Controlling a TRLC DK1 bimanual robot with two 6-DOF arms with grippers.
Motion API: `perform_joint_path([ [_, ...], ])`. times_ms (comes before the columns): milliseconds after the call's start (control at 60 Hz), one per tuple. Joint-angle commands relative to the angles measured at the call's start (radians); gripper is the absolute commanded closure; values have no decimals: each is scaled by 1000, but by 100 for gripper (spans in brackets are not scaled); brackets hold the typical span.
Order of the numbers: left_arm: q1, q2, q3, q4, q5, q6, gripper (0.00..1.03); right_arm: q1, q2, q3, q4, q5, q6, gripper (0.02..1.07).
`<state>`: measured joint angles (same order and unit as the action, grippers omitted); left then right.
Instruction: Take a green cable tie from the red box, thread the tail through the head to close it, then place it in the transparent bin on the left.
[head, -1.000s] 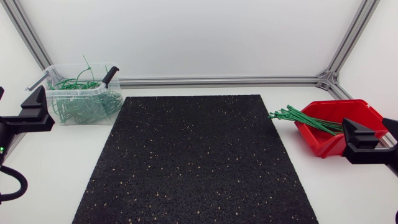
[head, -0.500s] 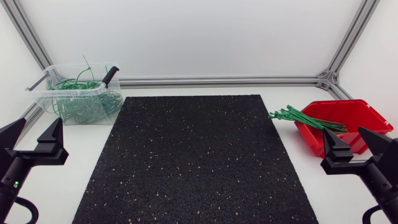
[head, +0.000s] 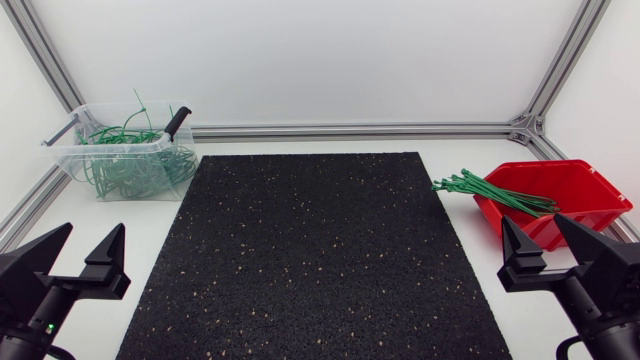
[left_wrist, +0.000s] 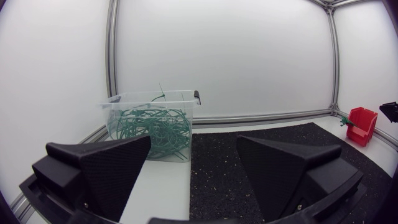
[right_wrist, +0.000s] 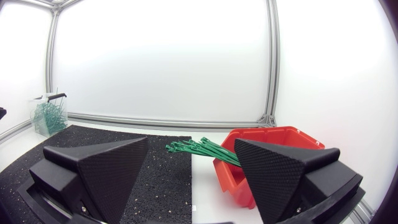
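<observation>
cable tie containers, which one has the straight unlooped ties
The red plastic box on the right: its green cable ties lie straight, poking over its rim. Those in the transparent plastic bin are curled.

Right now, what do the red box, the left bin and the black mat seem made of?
Red box: probably moulded plastic, smooth, slightly shiny. Bin: clear plastic; green cable ties show through its walls. Mat: perhaps rubber granulate, matte, grainy with pale specks.

Green cable ties (right_wrist: 199, 149) jut from the red box (right_wrist: 273, 134) ahead of the right gripper (right_wrist: 191, 143), jaws spread.
</observation>
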<state>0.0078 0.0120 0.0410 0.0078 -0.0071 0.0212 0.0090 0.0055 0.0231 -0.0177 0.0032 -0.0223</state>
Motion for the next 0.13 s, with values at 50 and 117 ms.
perform_joint_path([
  [50,-8,-12,-41,-8,7,-21,7,-9,-6,-23,18,-3,22,6],
  [117,-8,-12,-41,-8,7,-21,7,-9,-6,-23,18,-3,22,6],
])
